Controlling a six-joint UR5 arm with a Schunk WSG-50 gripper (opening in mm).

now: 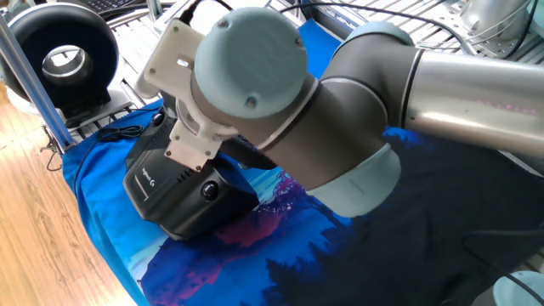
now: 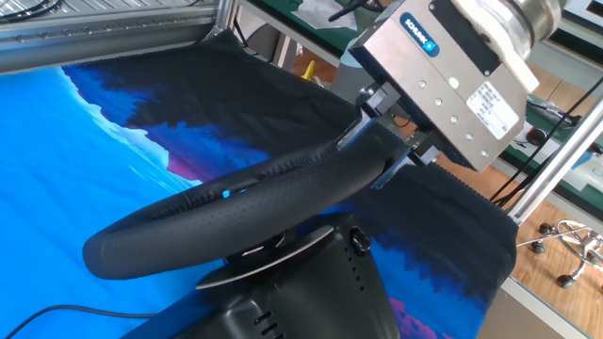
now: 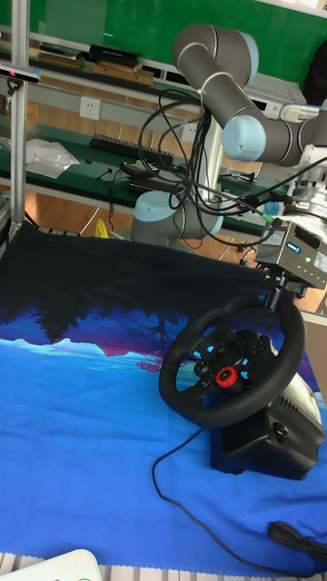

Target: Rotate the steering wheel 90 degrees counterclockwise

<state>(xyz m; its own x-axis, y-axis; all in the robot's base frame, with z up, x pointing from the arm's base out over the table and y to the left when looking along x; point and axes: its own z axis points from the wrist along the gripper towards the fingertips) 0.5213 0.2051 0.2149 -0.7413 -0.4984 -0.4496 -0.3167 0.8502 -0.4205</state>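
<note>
Item, cloth [image 3: 82, 427]: printed blue-and-black landscape sheet covering the table, bearing everything below. Item, UR5 arm [image 1: 357, 110]: grey, bulky, fills most of one fixed view and hides the wheel rim there; reaches over to the right from behind the table in the tall fixed view. Item, steering wheel [image 3: 229, 361]: black round rim with a red centre button and coloured hub buttons, tilted toward the tall camera, mounted on a black base [image 1: 183, 195] that stands on the blue part of the cloth, right of centre. Item, ring-shaped device [image 1: 61, 55]: black with white centre, well apart at the table's edge, no part of the task. Item, cable [image 3: 195, 508]: thin, black, trailing from the base across the cloth. Item, gripper [image 2: 377, 160]: set at the upper-right arc of the rim, one finger on either side of it, narrowed to about the rim's thickness; appears to be clamped on the rim, though the contact faces are hidden. Judgement, stage: grasp made, turn about to begin or barely begun. Judgement, hazards: a straight pull instead of an arc about the hub would drag or tip the base on the loose cloth; the thin fingers could slide along the padded rim and lose the angle; the wrist may run out of rotation before the quarter turn.
</note>
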